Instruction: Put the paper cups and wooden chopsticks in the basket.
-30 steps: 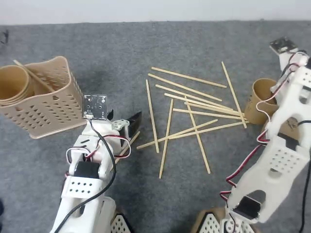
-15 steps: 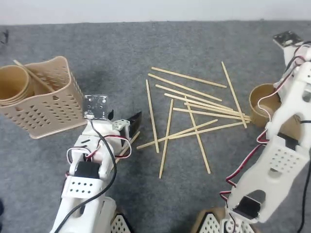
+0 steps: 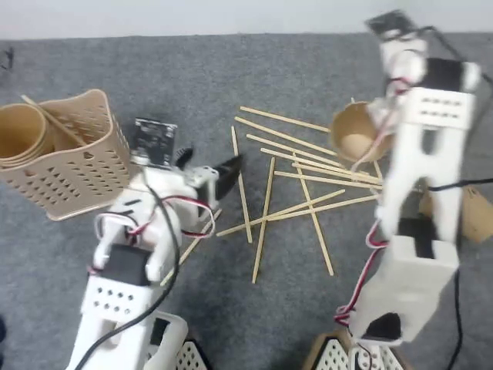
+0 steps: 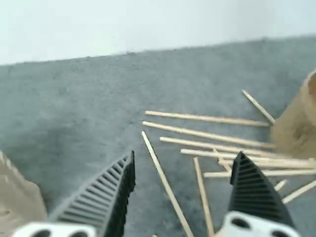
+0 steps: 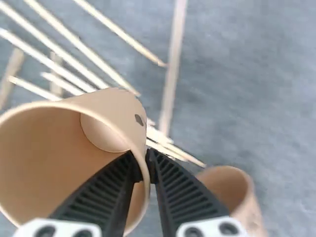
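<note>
Right gripper [image 5: 142,158] pinches the rim of a paper cup [image 5: 49,163] over the scattered chopsticks [image 3: 296,122]; left gripper [image 4: 185,158] hangs wide apart near the basket [image 3: 77,177].

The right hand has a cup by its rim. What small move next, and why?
Probably carry the paper cup left toward the basket: the right hand is shut on its rim, the cup is over the scattered chopsticks, and the basket stands across the table.
</note>
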Robot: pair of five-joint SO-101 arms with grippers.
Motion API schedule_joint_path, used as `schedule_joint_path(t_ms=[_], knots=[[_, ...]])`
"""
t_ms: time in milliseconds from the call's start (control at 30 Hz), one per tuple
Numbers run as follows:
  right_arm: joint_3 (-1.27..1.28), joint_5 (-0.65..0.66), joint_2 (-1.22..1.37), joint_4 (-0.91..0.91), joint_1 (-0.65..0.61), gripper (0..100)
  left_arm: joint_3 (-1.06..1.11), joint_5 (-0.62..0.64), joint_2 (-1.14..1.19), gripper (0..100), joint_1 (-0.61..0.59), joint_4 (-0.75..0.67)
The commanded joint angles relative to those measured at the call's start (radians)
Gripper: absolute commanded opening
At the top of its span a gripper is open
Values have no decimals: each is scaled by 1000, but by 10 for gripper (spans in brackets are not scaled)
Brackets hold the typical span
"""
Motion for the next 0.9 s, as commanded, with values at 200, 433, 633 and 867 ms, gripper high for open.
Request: schedule_joint_path(t_ms=[200, 433, 633, 867], knots=[[2, -249, -96, 36, -209, 6, -128, 368, -11, 299, 109, 143], [0, -252, -97, 35, -321, 6, -67, 370, -11, 299, 149, 58], [-5, -204, -99, 36, -412, 6, 21, 370, -11, 298, 87, -55], [2, -155, -234, 36, -479, 6, 119, 370, -11, 295, 15, -152]])
